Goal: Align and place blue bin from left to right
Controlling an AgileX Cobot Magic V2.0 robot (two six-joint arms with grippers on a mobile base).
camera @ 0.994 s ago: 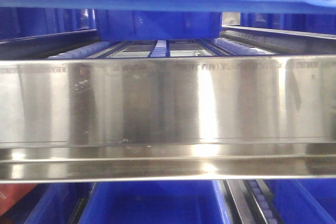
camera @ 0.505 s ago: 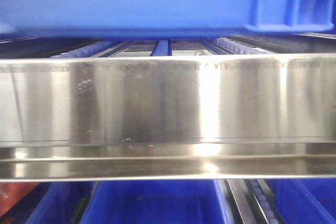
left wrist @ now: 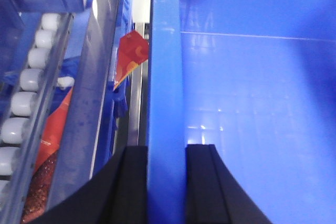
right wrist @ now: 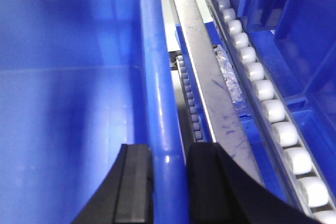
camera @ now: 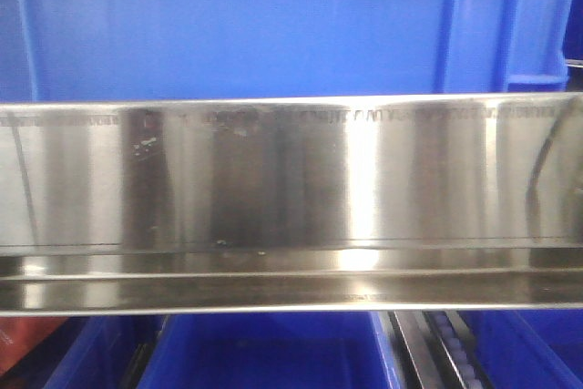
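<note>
Blue bin (camera: 237,34) held behind steel rail (camera: 291,179), over roller tracks (right wrist: 262,98). Left gripper (left wrist: 165,182) and right gripper (right wrist: 169,184) clamped on opposite rims. Placing step; next needs level lowering, squared to rollers.

Left hand (left wrist: 166,182), right hand (right wrist: 169,182) clamped

blue bin (camera: 237,29) base hidden behind steel rail (camera: 291,179), top cropped, lower bins (camera: 264,353) cut off below

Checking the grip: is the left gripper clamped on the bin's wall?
Yes, the left gripper has one finger on each side of the blue bin wall.
</note>
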